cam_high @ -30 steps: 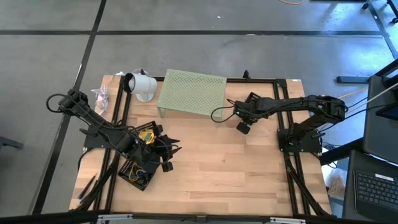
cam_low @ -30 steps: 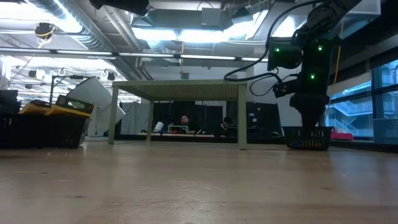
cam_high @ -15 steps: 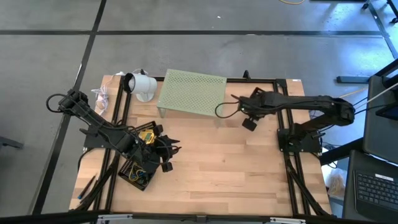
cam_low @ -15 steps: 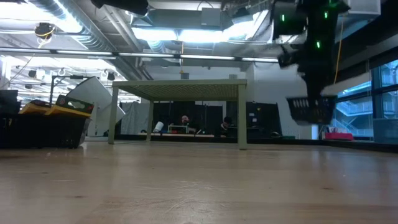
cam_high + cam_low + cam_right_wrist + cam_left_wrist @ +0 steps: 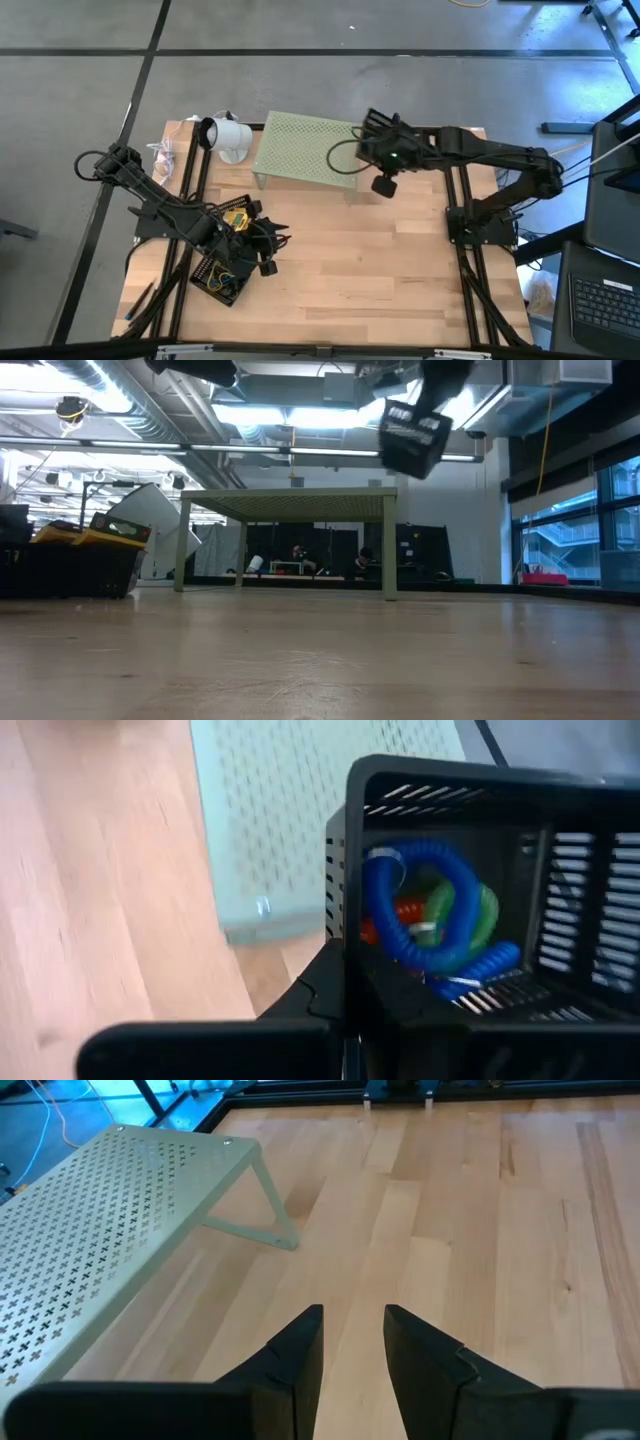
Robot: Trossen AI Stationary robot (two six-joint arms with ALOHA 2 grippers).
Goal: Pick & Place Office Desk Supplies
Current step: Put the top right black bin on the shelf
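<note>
**Right arm carries a small black basket in the air beside the riser**

At the left of the table, the left gripper hangs high over the wood just beside a black mesh bin, which sits near the table's left edge. In that bin lie yellow-green card boxes and a tangle of small coloured items, too small to sort. The left wrist view shows this gripper's two dark fingers standing apart with bare table between them, nothing in the gap.

Farther back on the left stands a white cup-shaped object, and next to it the pale green perforated riser, on its legs on the table.

At the riser's right end, the right gripper is raised well off the table. It is clenched on the wall of a small black slotted basket, the fingers pinching the basket's near side. In the low view the basket hangs tilted, above the level of the riser's top. Inside it, just beyond the fingers, lie coiled cords: a blue coil in front, with green and red pieces behind it.
</note>
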